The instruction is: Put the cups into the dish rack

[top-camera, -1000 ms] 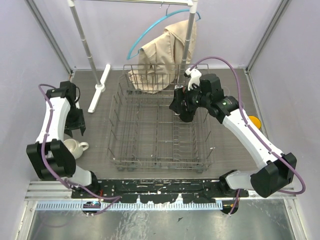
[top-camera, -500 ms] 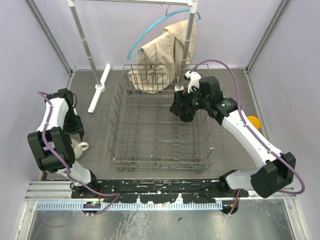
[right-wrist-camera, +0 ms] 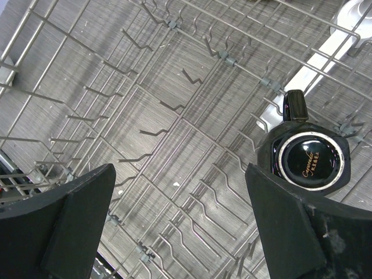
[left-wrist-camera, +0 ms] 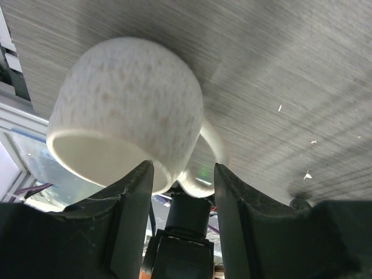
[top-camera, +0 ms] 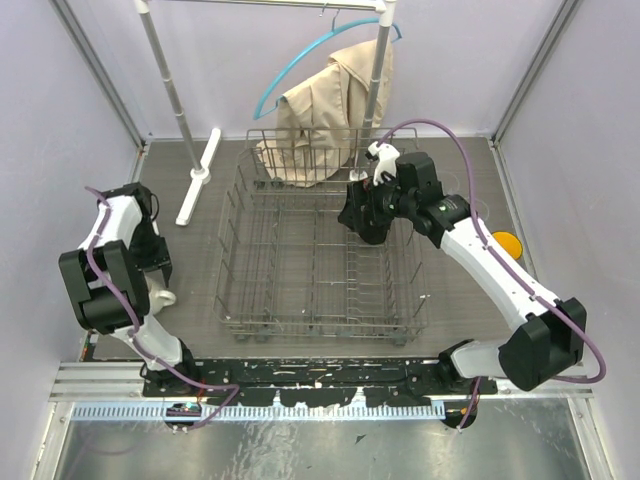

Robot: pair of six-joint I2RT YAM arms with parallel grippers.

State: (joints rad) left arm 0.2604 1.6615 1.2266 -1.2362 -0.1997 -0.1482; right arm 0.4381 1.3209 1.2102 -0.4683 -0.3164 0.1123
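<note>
Left gripper [left-wrist-camera: 184, 170]: jaws apart astride rim of white mug [left-wrist-camera: 128, 110]. Right gripper [right-wrist-camera: 180, 197]: jaws released wide above dish rack [top-camera: 320, 324], black mug [right-wrist-camera: 308, 157] inside.

My left arm [top-camera: 108, 262] is folded back, left tool [left-wrist-camera: 180, 172] half spread. My right arm [top-camera: 497, 270] reaches forward, right tool [right-wrist-camera: 180, 170] fully spread.

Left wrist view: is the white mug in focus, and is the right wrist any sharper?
Left wrist: the white mug is soft and its handle is smeared, while the table grain beyond it reads crisper. Right wrist: the tines of the dish rack are sharp, and the lettering on the black mug shows clearly.
</note>
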